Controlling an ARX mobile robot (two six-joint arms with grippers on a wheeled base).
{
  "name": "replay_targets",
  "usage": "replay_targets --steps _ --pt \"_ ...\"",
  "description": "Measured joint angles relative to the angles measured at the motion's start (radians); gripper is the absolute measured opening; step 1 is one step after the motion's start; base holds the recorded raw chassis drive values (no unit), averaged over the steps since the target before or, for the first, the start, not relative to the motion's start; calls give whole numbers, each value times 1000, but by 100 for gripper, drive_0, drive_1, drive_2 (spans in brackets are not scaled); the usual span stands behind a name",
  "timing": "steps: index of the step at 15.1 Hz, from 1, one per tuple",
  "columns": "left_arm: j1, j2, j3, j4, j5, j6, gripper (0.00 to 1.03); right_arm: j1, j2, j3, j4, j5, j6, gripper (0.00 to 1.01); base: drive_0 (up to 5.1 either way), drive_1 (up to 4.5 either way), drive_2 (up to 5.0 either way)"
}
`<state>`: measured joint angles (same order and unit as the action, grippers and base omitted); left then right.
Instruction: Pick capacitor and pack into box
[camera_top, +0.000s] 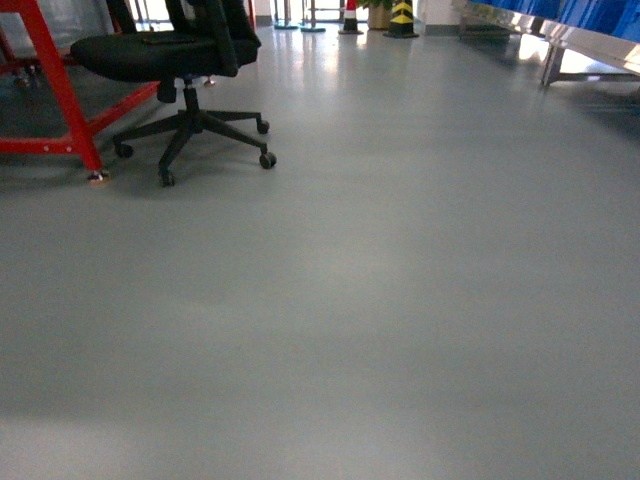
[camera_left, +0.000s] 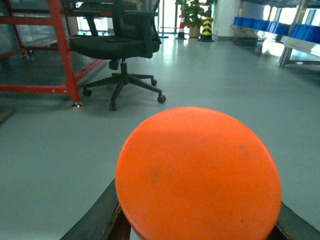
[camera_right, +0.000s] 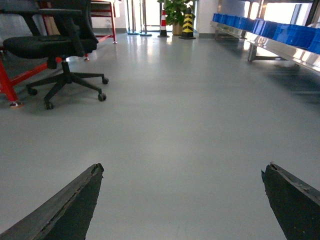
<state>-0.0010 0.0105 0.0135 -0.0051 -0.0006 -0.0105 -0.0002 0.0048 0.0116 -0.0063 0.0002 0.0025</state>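
Jaws of the right gripper stand wide apart over smooth grey floor. Left gripper's dark fingers flank a round orange disc; grip unclear. No box shows. Blue bins line a shelf; black chair beside red frame.

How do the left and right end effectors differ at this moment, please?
The left end effector grips an orange round-topped object; the right end effector holds nothing. The left's fingers are mostly hidden under that object; the right's stand wide apart over bare grey floor. Both have dark fingers.
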Motion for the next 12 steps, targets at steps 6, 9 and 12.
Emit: replay_targets --steps 6,9,12 --pt "0 0 0 -5 0 0 44 0 0 0 2 0 0 98 -501 244 244" --pt "0 0 0 -1 0 0 44 0 0 0 0 0 0 98 -506 239 239" --pt "0 0 0 3 1 0 44 0 0 0 1 -1 0 98 -506 239 239"
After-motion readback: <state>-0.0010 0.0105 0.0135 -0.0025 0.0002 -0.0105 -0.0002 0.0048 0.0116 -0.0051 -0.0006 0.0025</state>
